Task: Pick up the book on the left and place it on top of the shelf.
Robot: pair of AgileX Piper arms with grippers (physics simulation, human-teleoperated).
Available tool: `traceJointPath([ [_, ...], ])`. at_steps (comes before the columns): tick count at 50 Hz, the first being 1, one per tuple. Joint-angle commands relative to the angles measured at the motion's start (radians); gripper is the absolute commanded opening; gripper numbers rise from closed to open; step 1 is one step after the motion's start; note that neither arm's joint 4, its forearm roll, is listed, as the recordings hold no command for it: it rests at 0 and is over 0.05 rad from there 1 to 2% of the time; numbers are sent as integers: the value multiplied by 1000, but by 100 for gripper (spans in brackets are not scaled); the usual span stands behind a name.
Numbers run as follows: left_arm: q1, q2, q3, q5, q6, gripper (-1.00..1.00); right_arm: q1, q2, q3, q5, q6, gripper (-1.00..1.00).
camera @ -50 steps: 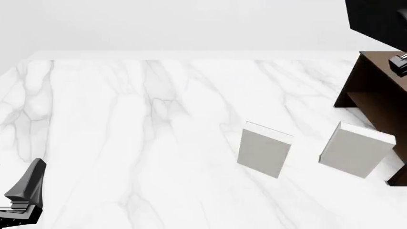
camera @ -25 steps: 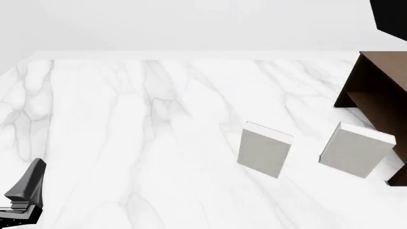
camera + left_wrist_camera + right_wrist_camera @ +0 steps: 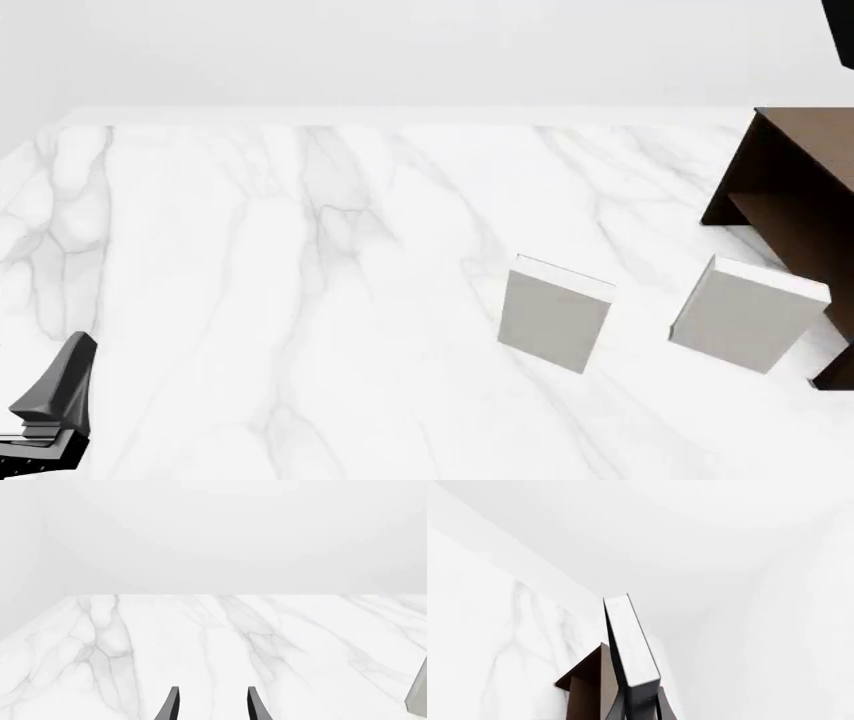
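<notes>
Jaws of the left gripper (image 3: 212, 707) stand apart with nothing between them, its two dark fingertips hanging over bare marble table (image 3: 267, 300). From the front, that gripper (image 3: 54, 400) sits low at the near left corner of the table, well apart from everything else.

Moving right, two pale grey books stand upright on the marble: the nearer-centre one (image 3: 555, 312) and, to its right, a second (image 3: 747, 314) just beside the shelf (image 3: 795, 190). The two are apart from each other. A sliver of grey at the edge of the left wrist view may be one of them; I cannot tell which.

At the far right the dark brown shelf stands with its flat top and an inner board showing.

The right gripper (image 3: 640, 707) has its jaws narrow, clamped on the lower end of the book (image 3: 630, 645), whose white page edge faces the camera between dark covers. The book is held up in the air, with the shelf (image 3: 587, 685) below and behind it. In the front view only a dark scrap shows at the top right corner.
</notes>
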Motion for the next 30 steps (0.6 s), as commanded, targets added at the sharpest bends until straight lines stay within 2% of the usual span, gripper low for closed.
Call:
traceJointPath([
  [1,0,0,0,0,0,100,-39,-6,-11,-11,13,-100],
  [11,0,0,0,0,0,100,-68,0,5,-29,-30,-100],
  [13,0,0,0,0,0,100,-72,4,21,-47,-55,-100],
  [17,0,0,0,0,0,100,-81,15,20,-59,-60,-100],
  [20,0,0,0,0,0,100,-96,23,38,-85,-95,-100],
  [30,0,0,0,0,0,100,-123,29,47,-102,-143,-100],
])
